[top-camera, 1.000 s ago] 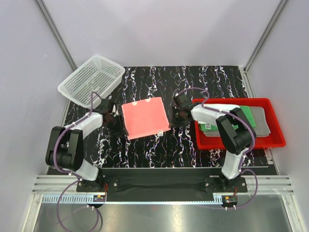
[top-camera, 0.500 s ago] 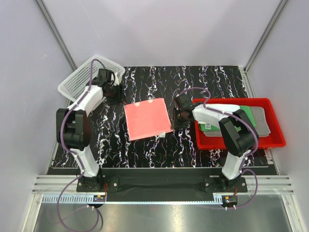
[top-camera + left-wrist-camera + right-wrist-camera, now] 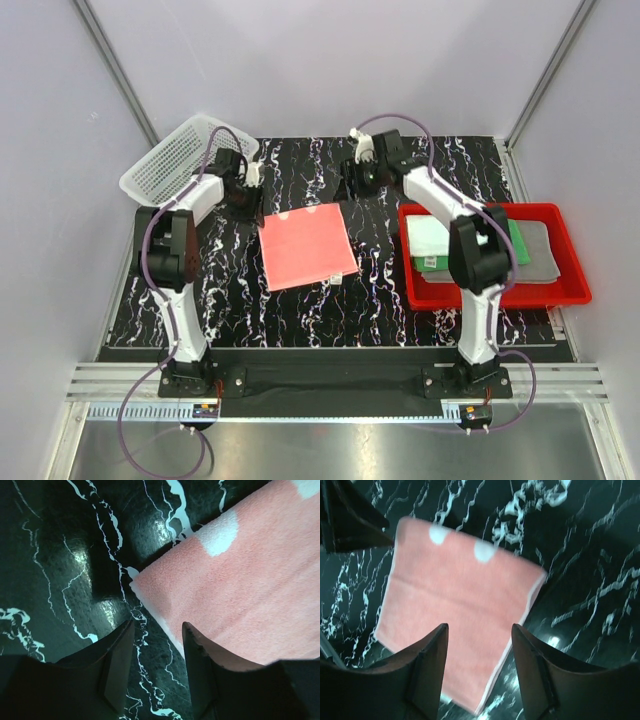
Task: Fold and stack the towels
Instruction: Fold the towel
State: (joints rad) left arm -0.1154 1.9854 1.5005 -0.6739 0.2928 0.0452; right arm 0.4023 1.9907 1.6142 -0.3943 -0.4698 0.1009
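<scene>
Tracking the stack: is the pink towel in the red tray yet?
Out: the pink towel lies flat on the table, apart from the red tray.

Fuzzy matt pink towel — glossy black marbled table, shiny red plastic tray

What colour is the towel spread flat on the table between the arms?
The towel is pink with white spots near one edge, clearest in the right wrist view.

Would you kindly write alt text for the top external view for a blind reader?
A pink towel lies flat on the black table, with the left gripper by its far-left corner and the right gripper beyond its far-right corner. A white mesh basket sits far left; a red tray at right holds other towels.
</scene>
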